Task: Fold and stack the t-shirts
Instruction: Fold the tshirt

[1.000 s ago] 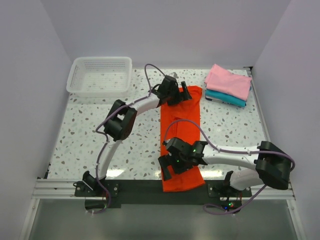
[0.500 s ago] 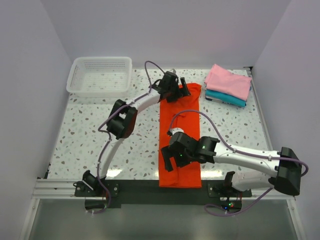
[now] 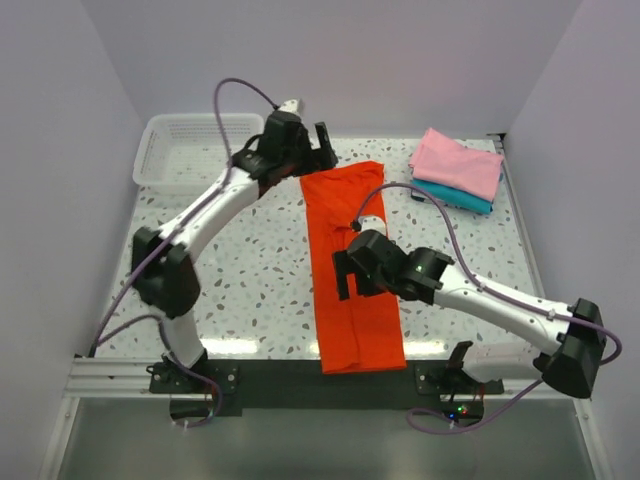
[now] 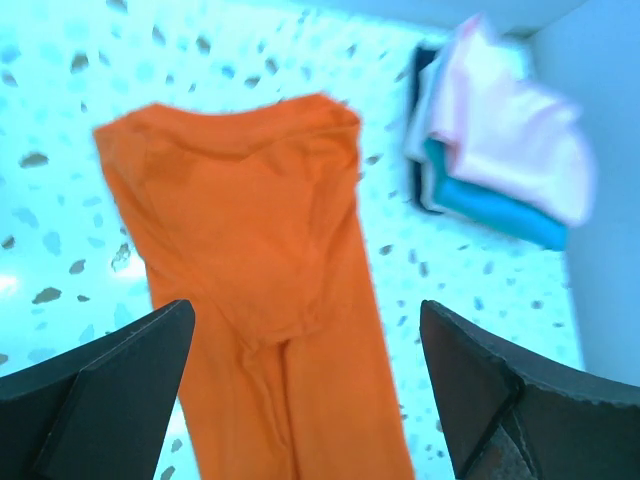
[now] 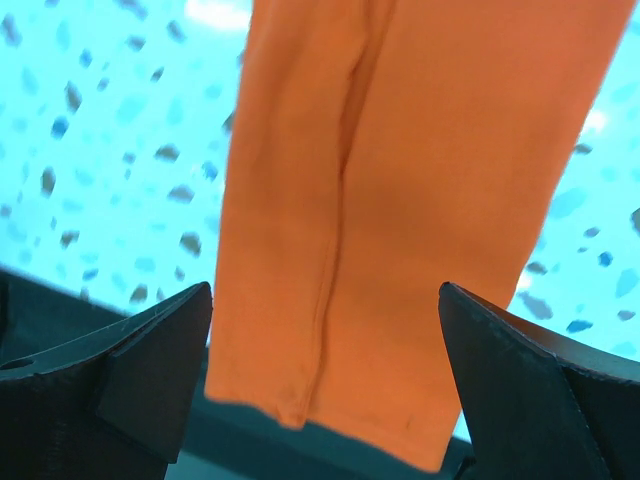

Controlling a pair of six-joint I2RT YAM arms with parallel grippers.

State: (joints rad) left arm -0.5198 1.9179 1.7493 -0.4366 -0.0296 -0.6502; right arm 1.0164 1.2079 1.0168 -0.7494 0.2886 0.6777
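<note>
**Both grippers off the shirt: strip laid out, cross-fold next**

Since a second ago: left gripper (image 3: 323, 150) has lifted off the collar end and swung over to the right corner of the basket (image 3: 160, 135). Right gripper (image 3: 343, 275) moved up from the hem to mid-strip. Jaws on both are spread wide and empty.

Orange-red t-shirt (image 3: 330, 210) lies flat on the table (image 3: 250, 280), right of the basket. It's folded into a long strip running from basket level down to the near edge, hem just over it. The far end is wider and skewed toward the basket. Pink t-shirt (image 3: 458, 162) sits folded on the teal t-shirt (image 3: 455, 195), far right of the basket.

Handling, my read: light, limp cloth with no stiffness, so it will sag and drag. Layers can slide apart. I'd pinch all layers at both hem corners, low to the table, and carry them together.
</note>
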